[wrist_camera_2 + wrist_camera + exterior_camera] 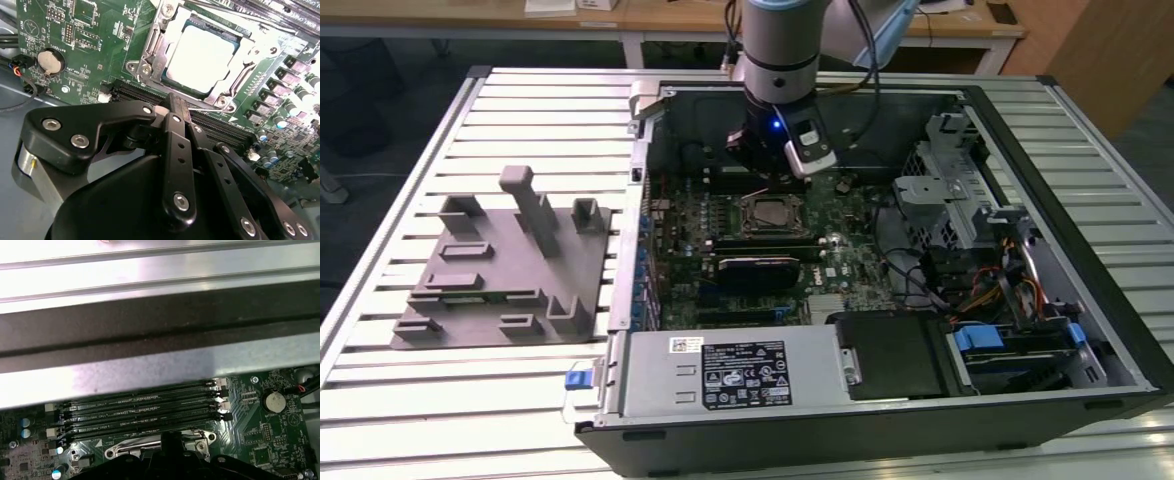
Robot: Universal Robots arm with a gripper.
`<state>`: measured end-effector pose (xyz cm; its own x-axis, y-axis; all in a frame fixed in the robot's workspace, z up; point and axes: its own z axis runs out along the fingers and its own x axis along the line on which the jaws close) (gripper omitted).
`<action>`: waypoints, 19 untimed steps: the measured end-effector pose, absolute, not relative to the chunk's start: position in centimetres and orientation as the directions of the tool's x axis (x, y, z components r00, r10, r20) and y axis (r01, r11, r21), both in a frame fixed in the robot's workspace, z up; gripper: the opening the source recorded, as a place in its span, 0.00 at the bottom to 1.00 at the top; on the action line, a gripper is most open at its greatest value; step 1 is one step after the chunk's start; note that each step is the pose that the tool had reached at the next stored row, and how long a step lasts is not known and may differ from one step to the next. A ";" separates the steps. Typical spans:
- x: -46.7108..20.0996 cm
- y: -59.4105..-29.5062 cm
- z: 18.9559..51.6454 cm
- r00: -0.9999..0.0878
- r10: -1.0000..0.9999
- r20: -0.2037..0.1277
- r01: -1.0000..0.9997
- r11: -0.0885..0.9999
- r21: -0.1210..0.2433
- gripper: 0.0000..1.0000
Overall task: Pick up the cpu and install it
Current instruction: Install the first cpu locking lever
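Observation:
The cpu [200, 52] is a silvery-white square lying flat in its socket on the green motherboard, with a metal frame [150, 55] around it. In the exterior view the cpu [767, 212] sits near the middle of the open computer case. My gripper [171, 106] hangs just off the socket's edge, above the memory slots, with its black fingers pressed together and nothing between them. The exterior view has the gripper [767, 168] slightly behind the socket. Its dark tip [170, 440] also shows in the first wrist view.
Black memory slots [145, 410] run beside the socket, close to the case wall [150, 365]. A coin battery [51, 60] sits on the board. A grey fixture block [507, 260] lies at the exterior view's left; the power supply [720, 370] and drive cage [961, 190] crowd the case.

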<state>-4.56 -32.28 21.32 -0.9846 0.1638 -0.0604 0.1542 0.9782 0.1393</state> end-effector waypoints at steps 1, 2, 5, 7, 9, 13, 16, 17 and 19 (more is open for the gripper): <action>-4.6 -32.2 21.3 -0.984 0.166 -0.061 0.156 0.978 0.139 0.11; -4.6 -32.1 21.3 -0.984 0.168 -0.061 0.158 0.978 0.139 0.11; -4.6 -31.9 21.2 -0.983 0.176 -0.062 0.166 0.977 0.137 0.11; -4.6 -31.8 21.1 -0.981 0.183 -0.064 0.173 0.976 0.135 0.11; -4.6 -31.8 21.0 -0.979 0.192 -0.070 0.182 0.974 0.132 0.11; -4.6 -31.7 20.9 -0.974 0.208 -0.090 0.196 0.972 0.129 0.11; -4.6 -31.7 20.8 -0.971 0.218 -0.101 0.205 0.970 0.131 0.11; -4.6 -31.7 20.7 -0.970 0.222 -0.103 0.208 0.969 0.131 0.11; -4.7 -31.7 20.7 -0.967 0.233 -0.105 0.219 0.967 0.132 0.11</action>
